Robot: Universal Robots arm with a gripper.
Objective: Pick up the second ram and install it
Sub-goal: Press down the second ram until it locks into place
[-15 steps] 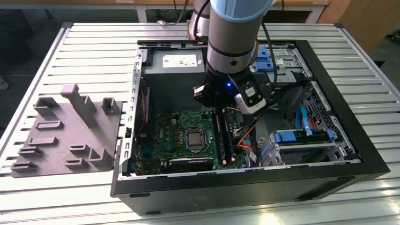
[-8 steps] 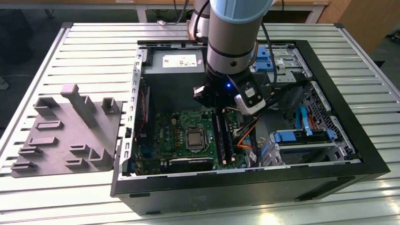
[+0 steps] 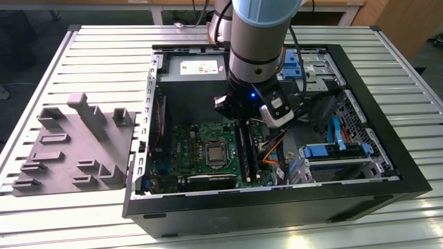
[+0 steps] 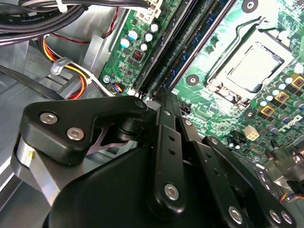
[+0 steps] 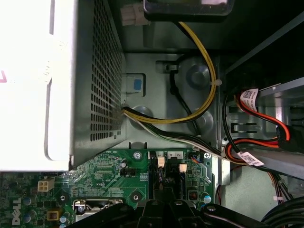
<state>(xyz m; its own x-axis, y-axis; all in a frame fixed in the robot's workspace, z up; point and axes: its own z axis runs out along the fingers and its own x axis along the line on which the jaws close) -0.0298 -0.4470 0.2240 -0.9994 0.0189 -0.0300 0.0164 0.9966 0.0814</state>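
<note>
- Green board (image 3: 201, 148), flat in the open black case (image 3: 277, 207). Grey tray (image 3: 69, 150) off to the left on the table (image 3: 104, 52).
- And the second ram (image 3: 246, 155)?
- Thin dark stick, up on its edge among the long black sockets, right of the shiny chip holder (image 3: 217, 154).
- Gripper (image 3: 242, 122)?
- Right over the far end of that stick. Open or closed? Can't tell. Holding it? Can't tell either.
- Farther back?
- Grey metal box (image 3: 197, 67), yellow wires (image 5: 202, 66).

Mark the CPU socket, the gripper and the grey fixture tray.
CPU socket (image 4: 249, 66), second wrist view, on its metal lid.
gripper (image 4: 164, 102), second wrist view, at the fingertips.
grey fixture tray (image 3: 59, 155), exterior view, on its flat base.
</note>
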